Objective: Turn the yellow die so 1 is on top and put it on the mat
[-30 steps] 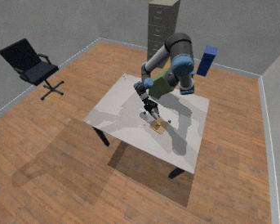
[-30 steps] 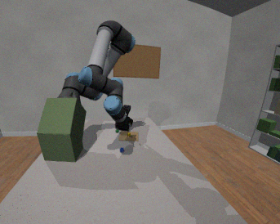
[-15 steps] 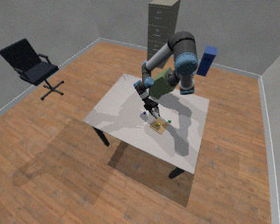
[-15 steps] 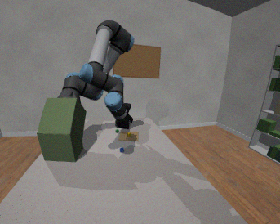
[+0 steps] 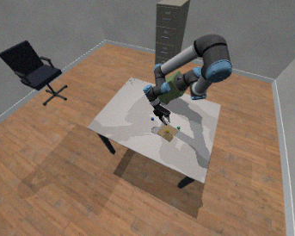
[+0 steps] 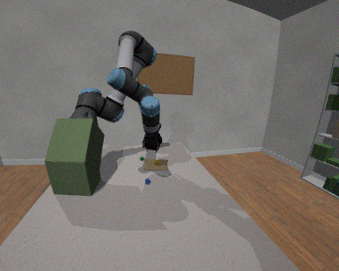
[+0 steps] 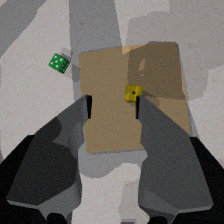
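The yellow die (image 7: 132, 92) lies flat on the tan mat (image 7: 112, 130), with a single dark pip on its top face. It also shows in the top view (image 5: 167, 130) and in the exterior view (image 6: 157, 161). My gripper (image 7: 113, 97) hovers above the mat (image 5: 167, 134), fingers partly apart with nothing between them. The yellow die sits just past the tip of the right finger, apart from it. A green die (image 7: 59, 63) lies on the table just off the mat's corner. A blue die (image 5: 152, 118) lies on the table apart from the mat.
A large green box (image 6: 74, 155) stands on the table near the arm's base. A filing cabinet (image 5: 171, 27) stands behind the table, an office chair (image 5: 31, 69) on the floor to the left, and shelves (image 6: 335, 148) by the wall.
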{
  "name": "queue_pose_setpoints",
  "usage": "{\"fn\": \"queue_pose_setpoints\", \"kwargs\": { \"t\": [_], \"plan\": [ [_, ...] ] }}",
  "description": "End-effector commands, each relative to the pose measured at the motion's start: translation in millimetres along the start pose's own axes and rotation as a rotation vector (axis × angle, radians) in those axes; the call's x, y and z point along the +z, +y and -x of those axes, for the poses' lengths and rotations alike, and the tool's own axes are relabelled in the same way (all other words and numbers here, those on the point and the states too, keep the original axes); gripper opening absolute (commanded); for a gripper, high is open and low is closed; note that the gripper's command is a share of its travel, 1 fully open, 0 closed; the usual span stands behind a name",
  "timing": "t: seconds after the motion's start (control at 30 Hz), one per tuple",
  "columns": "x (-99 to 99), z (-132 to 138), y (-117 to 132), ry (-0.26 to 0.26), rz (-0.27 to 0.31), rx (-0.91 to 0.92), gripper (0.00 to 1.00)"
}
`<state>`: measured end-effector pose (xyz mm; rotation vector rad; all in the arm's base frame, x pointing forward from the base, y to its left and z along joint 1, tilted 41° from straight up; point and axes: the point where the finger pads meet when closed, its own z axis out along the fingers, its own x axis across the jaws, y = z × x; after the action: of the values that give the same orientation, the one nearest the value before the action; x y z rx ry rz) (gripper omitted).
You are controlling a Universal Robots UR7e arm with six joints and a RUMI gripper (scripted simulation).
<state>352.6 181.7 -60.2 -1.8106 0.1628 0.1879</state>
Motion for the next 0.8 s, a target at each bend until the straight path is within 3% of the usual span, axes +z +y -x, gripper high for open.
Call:
{"fn": "queue_pose_setpoints", "kwargs": {
  "t": [0.0, 0.03, 0.13, 0.2, 0.37, 0.5, 0.67, 0.77],
  "plan": [
    [1.9, 2, -6, -0.023, 0.172, 0.021, 0.21],
    [1.9, 2, -6, -0.023, 0.173, 0.021, 0.21],
    [1.7, 1, -11, -0.019, 0.278, 0.028, 0.21],
    [1.7, 1, -11, -0.019, 0.278, 0.028, 0.21],
    [-0.2, -2, -21, 0.017, 0.433, 0.033, 0.21],
    [-2.2, -5, -31, 0.059, 0.522, 0.033, 0.21],
    [-4.1, -8, -40, 0.102, 0.587, 0.03, 0.21],
    [-4.3, -9, -41, 0.107, 0.594, 0.03, 0.21]
  ]
}}
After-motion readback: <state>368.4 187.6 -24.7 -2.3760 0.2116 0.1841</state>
